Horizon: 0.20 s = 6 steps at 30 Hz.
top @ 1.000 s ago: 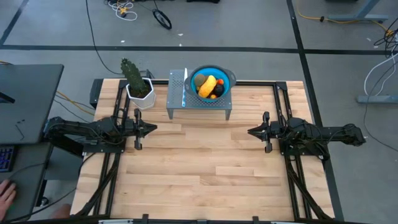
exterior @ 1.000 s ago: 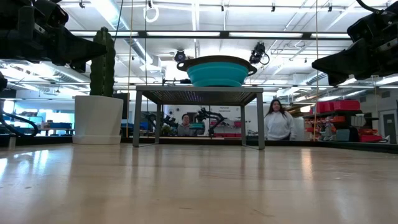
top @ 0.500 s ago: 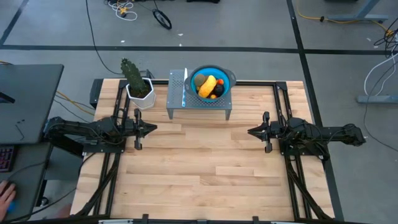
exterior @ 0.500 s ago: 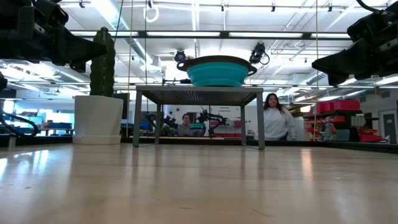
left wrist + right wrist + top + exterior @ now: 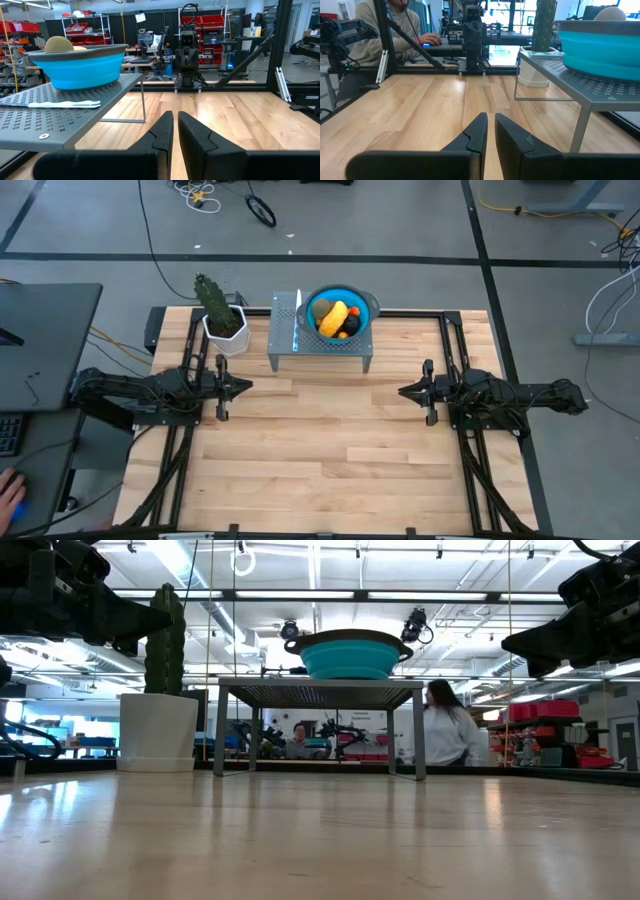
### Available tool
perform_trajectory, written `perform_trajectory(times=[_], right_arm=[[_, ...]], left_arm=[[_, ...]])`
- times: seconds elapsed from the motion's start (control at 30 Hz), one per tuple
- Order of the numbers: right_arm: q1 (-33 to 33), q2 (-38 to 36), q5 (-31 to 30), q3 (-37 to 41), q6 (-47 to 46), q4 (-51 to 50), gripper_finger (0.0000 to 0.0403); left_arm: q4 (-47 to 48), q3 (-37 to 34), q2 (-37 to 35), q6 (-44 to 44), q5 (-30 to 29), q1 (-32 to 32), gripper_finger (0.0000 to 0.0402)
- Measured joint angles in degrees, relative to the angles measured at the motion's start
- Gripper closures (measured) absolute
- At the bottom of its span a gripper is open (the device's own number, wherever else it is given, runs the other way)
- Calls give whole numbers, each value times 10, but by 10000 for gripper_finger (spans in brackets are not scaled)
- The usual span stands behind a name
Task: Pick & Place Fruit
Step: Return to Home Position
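The fruit point(image 5: 337, 319) lies heaped in a blue bowl point(image 5: 362, 306) on a grey perforated stand point(image 5: 285, 345) at the table's far edge. I make out a yellow-orange oblong point(image 5: 334, 316), an olive-green oval point(image 5: 319, 310), a near-black ball point(image 5: 343, 334) and orange-red bits point(image 5: 352, 325). In the left wrist view a rounded olive top point(image 5: 58, 44) and a bit of yellow show above the bowl's rim. My left gripper point(image 5: 248, 387) hovers shut over the table's left side. My right gripper point(image 5: 402, 391) hovers shut over the right side. Both point at each other, well short of the stand.
A thin silver-and-blue knife point(image 5: 298, 320) lies on the stand beside the bowl. A green cactus in a white pot point(image 5: 222, 318) stands at the far left. Bare wooden tabletop point(image 5: 330, 430) stretches between the arms and toward the near edge. A person point(image 5: 445, 735) moves in the room behind.
Both arms have kept still and the fruit has not moved. In the room behind the table a person has turned and stepped sideways.
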<state>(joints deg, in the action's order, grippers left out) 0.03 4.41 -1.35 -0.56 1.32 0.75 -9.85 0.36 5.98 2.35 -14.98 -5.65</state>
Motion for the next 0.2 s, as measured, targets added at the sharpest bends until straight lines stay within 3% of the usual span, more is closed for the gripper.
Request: perform_trajectory(times=[0.2], right_arm=[[0, 0, 0, 0, 0, 0, 360]], left_arm=[[0, 0, 0, 0, 0, 0, 369]])
